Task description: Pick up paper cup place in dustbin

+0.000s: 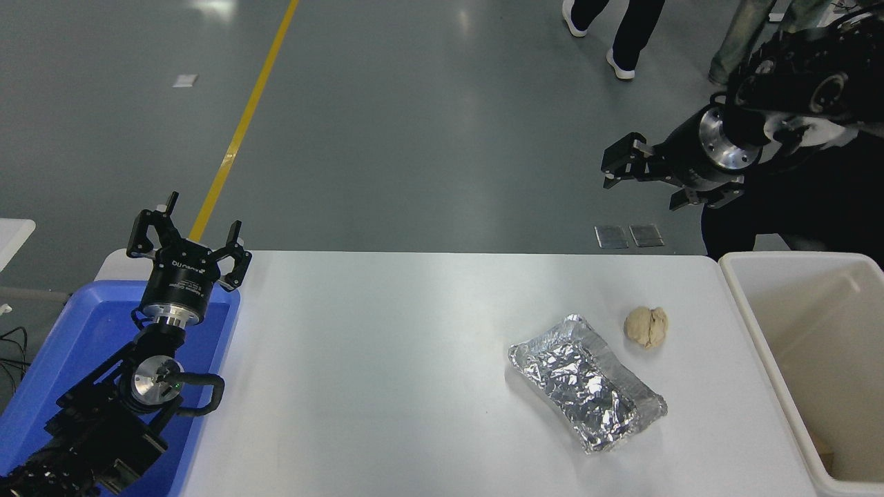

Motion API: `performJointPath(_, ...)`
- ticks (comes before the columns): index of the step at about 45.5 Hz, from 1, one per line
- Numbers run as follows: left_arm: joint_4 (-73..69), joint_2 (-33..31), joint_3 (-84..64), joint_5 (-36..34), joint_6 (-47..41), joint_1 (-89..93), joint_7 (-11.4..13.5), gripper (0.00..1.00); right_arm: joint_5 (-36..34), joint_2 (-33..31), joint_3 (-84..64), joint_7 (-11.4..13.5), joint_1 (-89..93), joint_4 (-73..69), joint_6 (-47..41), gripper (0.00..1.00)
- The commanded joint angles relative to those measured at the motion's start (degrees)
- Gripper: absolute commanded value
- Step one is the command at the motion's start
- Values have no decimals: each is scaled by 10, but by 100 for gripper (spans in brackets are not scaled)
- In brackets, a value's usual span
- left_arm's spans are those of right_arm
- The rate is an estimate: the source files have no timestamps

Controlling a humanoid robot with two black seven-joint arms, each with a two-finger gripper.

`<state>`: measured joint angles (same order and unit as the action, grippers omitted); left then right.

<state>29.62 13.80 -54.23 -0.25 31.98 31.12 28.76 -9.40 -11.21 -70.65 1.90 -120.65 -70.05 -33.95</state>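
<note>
White table (pixel 387 386) at centre; crinkled silver foil tray (pixel 587 382) and beige paper ball (pixel 646 326) toward lower right. Cream-white dustbin (pixel 760 331) at right edge, blue tub (pixel 41 373) at lower left. Grey floor (pixel 414 124) with yellow stripe (pixel 242 124), upper left.

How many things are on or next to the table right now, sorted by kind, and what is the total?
Bins and tubs: 2, the dustbin at the right end and the blue tub at the left end.
Foil trays: 1, the crumpled foil tray.
Paper balls: 1, the beige paper ball.
Paper cups: 0 in view.
Total: 4
</note>
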Motion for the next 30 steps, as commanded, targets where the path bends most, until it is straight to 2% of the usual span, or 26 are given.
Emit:
performJointPath(1, 0, 0, 0, 0, -1, -1, 1, 98, 1, 12, -3, 0, -77, -164, -24, 100)
performJointPath(30, 0, 0, 0, 0, 0, 0, 1, 98, 1, 41, 17, 0, -100, -180, -23, 100)
